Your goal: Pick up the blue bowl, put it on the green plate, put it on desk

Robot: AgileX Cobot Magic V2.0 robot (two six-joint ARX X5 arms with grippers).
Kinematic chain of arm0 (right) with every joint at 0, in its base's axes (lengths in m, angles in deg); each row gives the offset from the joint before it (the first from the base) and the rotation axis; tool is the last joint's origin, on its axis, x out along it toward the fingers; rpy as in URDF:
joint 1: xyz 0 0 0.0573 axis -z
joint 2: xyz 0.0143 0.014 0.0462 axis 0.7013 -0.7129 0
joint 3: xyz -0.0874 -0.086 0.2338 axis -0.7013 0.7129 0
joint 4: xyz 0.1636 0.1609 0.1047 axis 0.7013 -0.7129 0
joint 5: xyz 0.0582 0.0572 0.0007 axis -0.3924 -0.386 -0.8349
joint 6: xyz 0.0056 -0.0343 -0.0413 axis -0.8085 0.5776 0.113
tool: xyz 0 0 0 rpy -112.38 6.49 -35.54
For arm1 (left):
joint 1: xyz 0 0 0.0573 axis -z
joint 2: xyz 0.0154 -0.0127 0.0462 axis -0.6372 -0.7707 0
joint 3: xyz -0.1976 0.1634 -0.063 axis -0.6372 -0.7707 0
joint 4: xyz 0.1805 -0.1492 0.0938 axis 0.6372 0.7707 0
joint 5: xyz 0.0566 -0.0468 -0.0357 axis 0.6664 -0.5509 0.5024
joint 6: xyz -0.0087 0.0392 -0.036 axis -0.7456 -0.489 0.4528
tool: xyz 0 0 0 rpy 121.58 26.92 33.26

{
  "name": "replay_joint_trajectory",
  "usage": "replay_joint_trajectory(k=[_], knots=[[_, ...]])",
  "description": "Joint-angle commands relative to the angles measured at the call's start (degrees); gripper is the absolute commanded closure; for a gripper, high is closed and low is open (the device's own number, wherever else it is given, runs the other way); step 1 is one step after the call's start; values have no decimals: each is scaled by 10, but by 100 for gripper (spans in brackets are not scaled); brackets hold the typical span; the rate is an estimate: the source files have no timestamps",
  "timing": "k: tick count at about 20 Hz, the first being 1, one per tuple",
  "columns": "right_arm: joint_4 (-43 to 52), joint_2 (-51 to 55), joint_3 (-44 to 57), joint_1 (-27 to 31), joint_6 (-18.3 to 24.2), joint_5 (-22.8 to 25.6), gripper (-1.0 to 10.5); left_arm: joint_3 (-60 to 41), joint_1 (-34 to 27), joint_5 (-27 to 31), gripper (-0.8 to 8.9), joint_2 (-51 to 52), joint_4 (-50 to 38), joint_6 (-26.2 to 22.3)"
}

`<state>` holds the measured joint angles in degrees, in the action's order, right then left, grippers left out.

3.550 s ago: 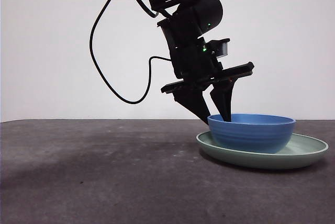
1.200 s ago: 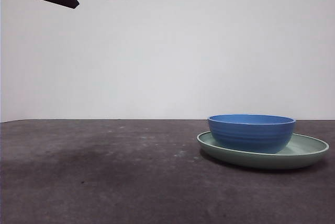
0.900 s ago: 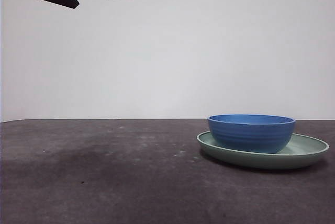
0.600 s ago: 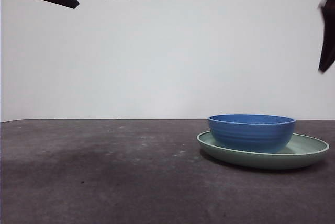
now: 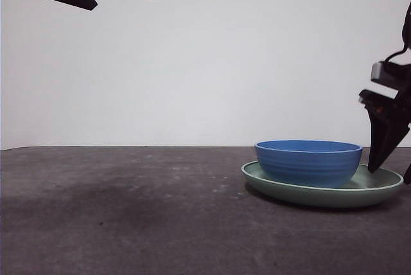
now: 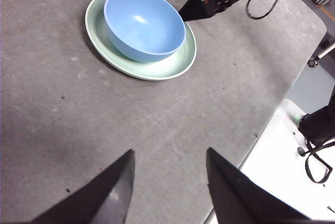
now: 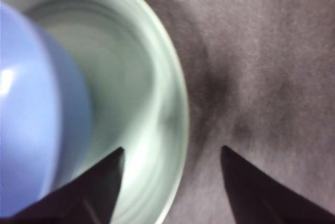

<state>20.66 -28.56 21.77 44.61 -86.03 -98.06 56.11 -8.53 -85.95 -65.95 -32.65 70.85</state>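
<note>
Left gripper (image 6: 167, 187): idling high and well back from the dishes, jaws spread, carrying nothing.

Centre: the round medium-blue ridged bowl (image 5: 309, 162) is sitting inside the wide, shallow sage-green plate (image 5: 383, 188), which is lying on the dark grey matte desk (image 5: 128, 211). Placing the bowl on the plate therefore looks done.

Right gripper (image 7: 170, 179): hanging low just outside the plate's rim, jaws parted and straddling that rim, one tip over the plate's inner floor, the other over the desk; no contact is discernible. Bowl is beside the inner jaw.

Remaining, as judged: closing on the rim, then setting the stack down on the desk.
</note>
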Motion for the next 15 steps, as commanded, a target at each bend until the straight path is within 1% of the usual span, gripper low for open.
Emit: replay_joint_trajectory(k=[1, 5, 7, 8, 15], knots=[[14, -21, -10, 1, -6, -3, 728, 3, 5, -5, 593, -4, -5, -11], [25, -40, -10, 1, -6, -11, 821, 3, 5, -5, 593, -4, -5, -11], [33, -40, -10, 1, -7, -11, 914, 3, 5, -5, 593, -4, -5, -10], [39, -40, -10, 1, -9, -11, 939, 3, 5, -5, 593, -4, -5, -10], [47, -23, -10, 1, -31, -17, 939, 3, 5, -5, 595, -4, -2, -10]])
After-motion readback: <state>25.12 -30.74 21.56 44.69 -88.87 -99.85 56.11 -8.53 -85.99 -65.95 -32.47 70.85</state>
